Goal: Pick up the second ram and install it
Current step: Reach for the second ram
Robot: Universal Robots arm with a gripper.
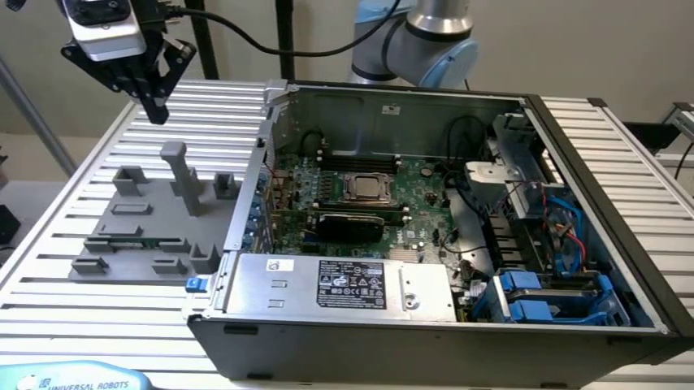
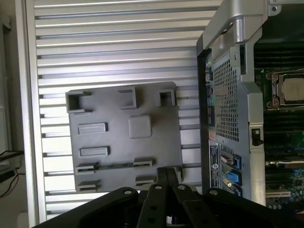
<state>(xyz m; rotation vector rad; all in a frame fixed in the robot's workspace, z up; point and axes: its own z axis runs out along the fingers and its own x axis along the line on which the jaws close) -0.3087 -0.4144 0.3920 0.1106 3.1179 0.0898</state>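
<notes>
The second ram [image 1: 143, 240] is a thin dark-green stick lying in two low holders near the front of the grey fixture plate [image 1: 119, 219], at the exterior view's left. In the wrist view the second ram [image 2: 116, 165] runs as a dark strip between two holders on the fixture plate [image 2: 123, 142]. My gripper [image 1: 158, 112] hangs high above the table behind the fixture, well apart from the stick, fingers pointing down. Its fingers [image 2: 162, 176] are shut together with nothing between them.
An open computer case [image 1: 434, 325] stands right of the fixture, with the motherboard, CPU socket [image 1: 369, 188], long black slots [image 1: 363, 162], a power supply [image 1: 347, 284] and blue drive bays [image 1: 542, 296]. A tall grey post [image 1: 180, 175] rises from the fixture. The table is slatted aluminium [image 1: 65, 309].
</notes>
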